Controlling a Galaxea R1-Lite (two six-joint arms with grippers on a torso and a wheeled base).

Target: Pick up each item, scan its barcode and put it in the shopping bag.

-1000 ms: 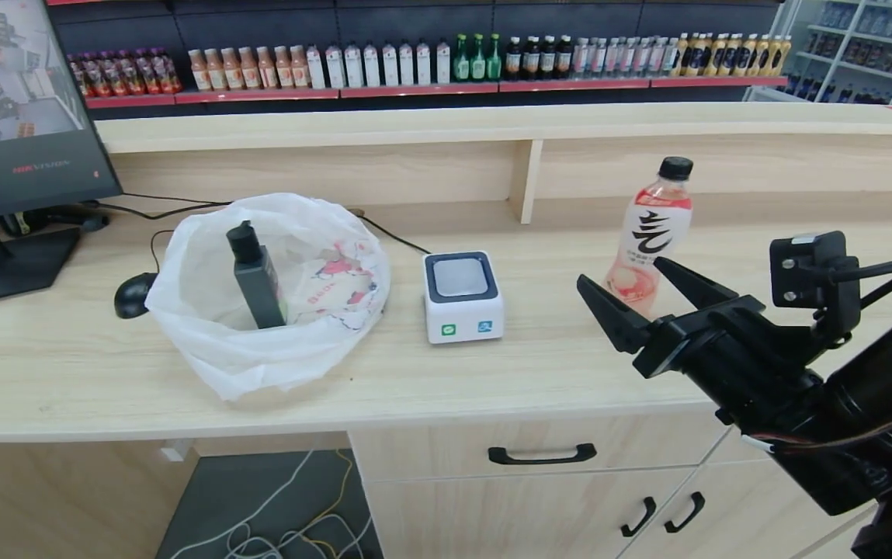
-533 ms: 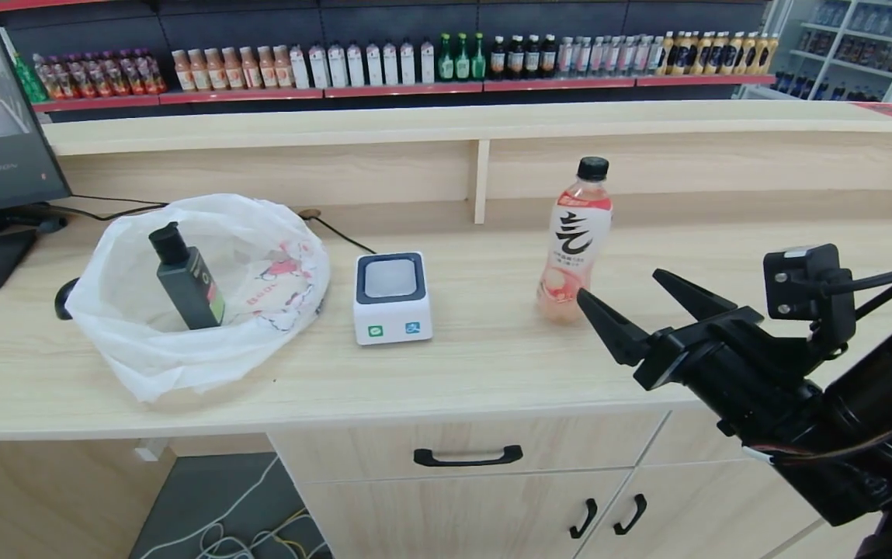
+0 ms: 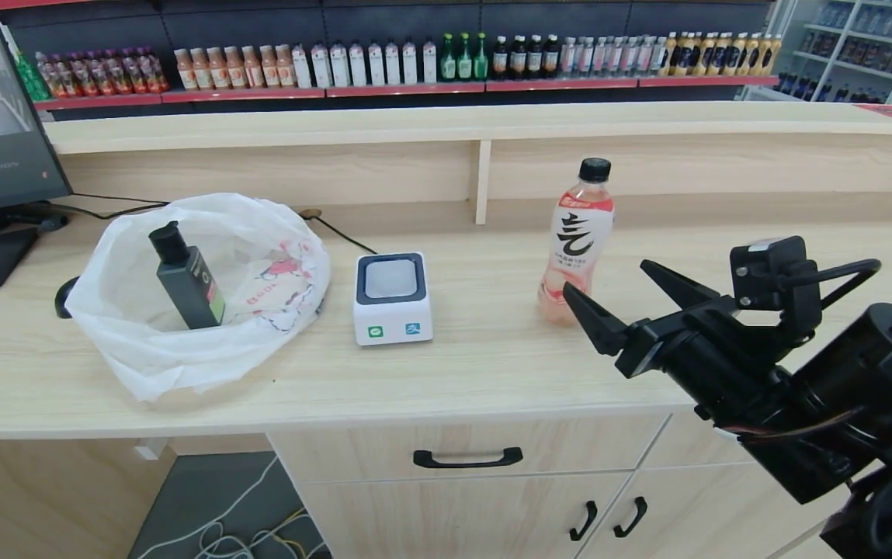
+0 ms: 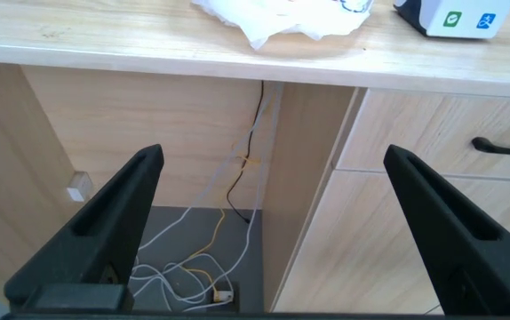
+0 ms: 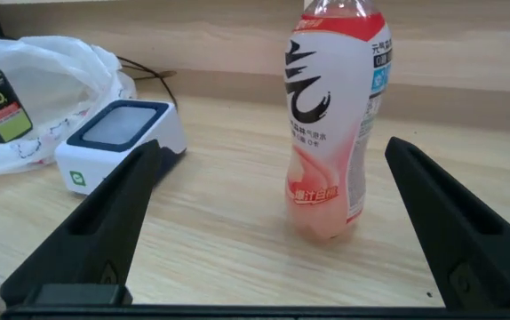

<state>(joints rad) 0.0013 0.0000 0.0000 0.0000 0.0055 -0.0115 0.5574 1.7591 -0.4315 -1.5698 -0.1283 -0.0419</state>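
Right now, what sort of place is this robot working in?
Probably a shop's checkout: shelves of bottled drinks line the back wall, and a barcode scanner sits beside a plastic shopping bag on the wooden counter.

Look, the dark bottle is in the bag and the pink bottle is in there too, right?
Not quite. The dark bottle is in the bag, but the pink bottle is not: it stands upright on the counter, before the open right gripper. The head view shows it.

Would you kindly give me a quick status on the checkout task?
Both open: right hand just short of the pink bottle, left hand by the counter's front edge. Bottle upright, ungrasped. Nothing in between.
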